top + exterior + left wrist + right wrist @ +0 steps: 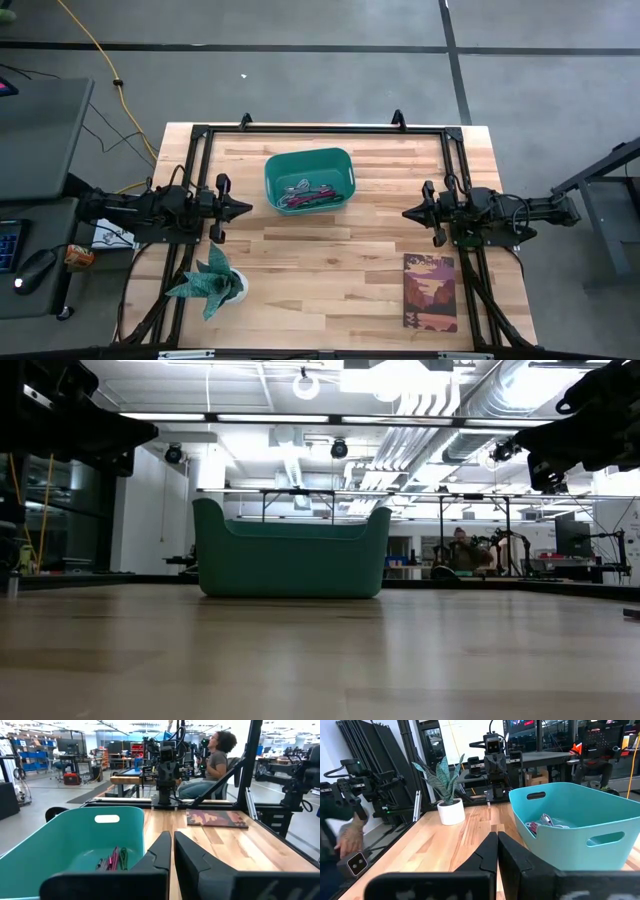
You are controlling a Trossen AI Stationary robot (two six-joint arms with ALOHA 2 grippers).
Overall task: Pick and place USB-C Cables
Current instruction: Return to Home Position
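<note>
A teal bin [309, 179] stands on the far middle of the table. Several small cable bundles [306, 193] lie inside it on its floor: grey, white with red, maroon and green. They show in the left wrist view as maroon and green bundles [116, 858] and in the right wrist view as grey and red ones [545, 822]. My left gripper [246, 209] hovers left of the bin, shut and holding nothing. My right gripper [407, 212] hovers right of the bin, also shut and holding nothing. Both point toward the table's middle.
A potted plant [213, 284] stands near the table's near-left corner. A book with a sunset cover [431, 291] lies at the near right. A black frame [320, 129] runs along the far edge. A person sits beyond the table [216, 755]; a hand [350, 837] shows at the left side.
</note>
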